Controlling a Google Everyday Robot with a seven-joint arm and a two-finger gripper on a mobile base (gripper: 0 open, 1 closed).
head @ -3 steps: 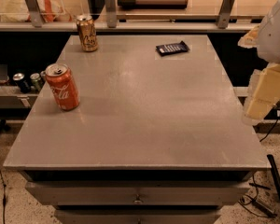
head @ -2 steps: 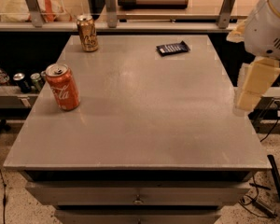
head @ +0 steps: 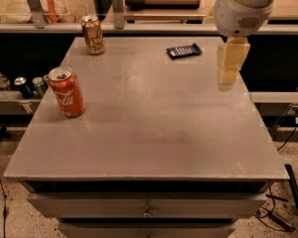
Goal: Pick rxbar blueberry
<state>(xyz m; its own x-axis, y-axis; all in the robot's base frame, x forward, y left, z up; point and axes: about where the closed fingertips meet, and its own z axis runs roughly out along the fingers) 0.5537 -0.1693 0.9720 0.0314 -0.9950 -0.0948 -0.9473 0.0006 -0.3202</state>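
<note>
The gripper (head: 227, 77) has moved toward the rxbar blueberry (head: 185, 50). One second ago it hung far to the right of the bar and nearer to the camera, outside the right edge of the desk (head: 139, 133). A little later it had reached that edge — now it hangs over the desk top, just to the right of the bar and a bit nearer to the camera, apart from it. The white arm housing (head: 241, 9) came along too — before it was at the right border of the view, now it stands above and to the right of the bar.
</note>
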